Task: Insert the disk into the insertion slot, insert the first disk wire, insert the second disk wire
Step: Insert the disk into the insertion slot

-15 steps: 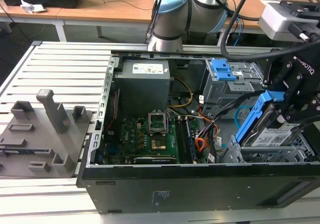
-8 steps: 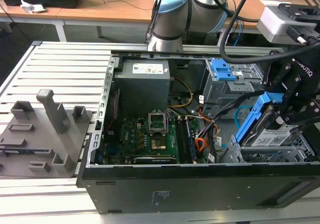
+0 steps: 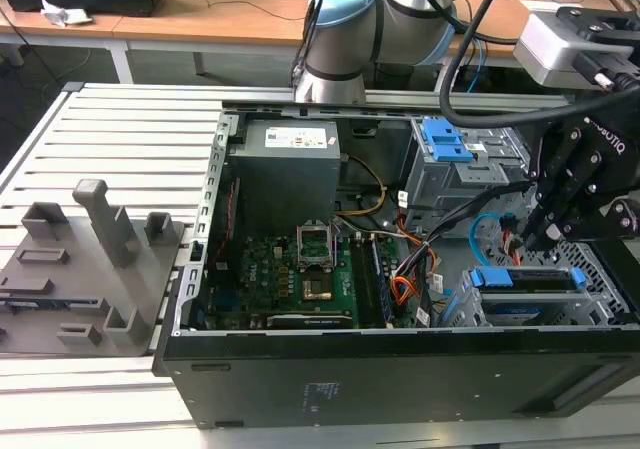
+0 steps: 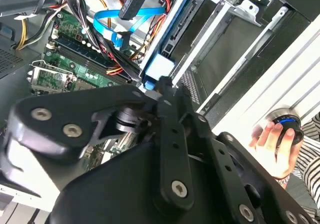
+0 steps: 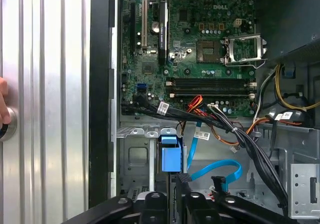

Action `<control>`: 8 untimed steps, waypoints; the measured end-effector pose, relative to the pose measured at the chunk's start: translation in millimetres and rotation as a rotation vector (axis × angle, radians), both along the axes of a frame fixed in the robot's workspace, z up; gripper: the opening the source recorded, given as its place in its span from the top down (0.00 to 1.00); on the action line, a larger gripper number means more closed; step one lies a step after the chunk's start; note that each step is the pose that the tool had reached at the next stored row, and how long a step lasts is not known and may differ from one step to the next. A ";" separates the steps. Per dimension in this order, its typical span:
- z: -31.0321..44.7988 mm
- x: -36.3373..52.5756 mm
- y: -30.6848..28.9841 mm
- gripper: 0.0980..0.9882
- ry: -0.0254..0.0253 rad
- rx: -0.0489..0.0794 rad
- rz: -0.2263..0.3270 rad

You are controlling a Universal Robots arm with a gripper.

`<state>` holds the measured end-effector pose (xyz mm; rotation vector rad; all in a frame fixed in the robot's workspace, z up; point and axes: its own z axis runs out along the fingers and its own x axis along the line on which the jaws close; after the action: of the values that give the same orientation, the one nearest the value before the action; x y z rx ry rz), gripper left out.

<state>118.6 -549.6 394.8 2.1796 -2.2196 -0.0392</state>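
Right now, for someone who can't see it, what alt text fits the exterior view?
A black gripper hangs at the exterior view's right, just above the blue-framed disk seated in the grey insertion slot of an open computer case. The second disk wire, light blue, loops beside it.

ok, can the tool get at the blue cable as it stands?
Likely yes. The tool hangs close over the disk in the slot, and the blue cable loops right beside it, uncovered in the first wrist view. The thick black bundle runs alongside, not across it.
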 end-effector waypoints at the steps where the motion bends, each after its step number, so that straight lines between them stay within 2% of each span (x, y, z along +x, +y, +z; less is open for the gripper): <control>1: 0.0 0.0 0.0 0.91 0.0000 0.000 0.000; 2: 0.0 0.0 0.0 0.91 0.0000 0.000 0.000; 3: 0.0 0.0 0.0 0.99 0.0000 0.000 0.000; 8: -0.2 0.0 0.0 0.99 0.0000 0.000 0.000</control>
<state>118.6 -549.6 394.7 2.1797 -2.2196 -0.0393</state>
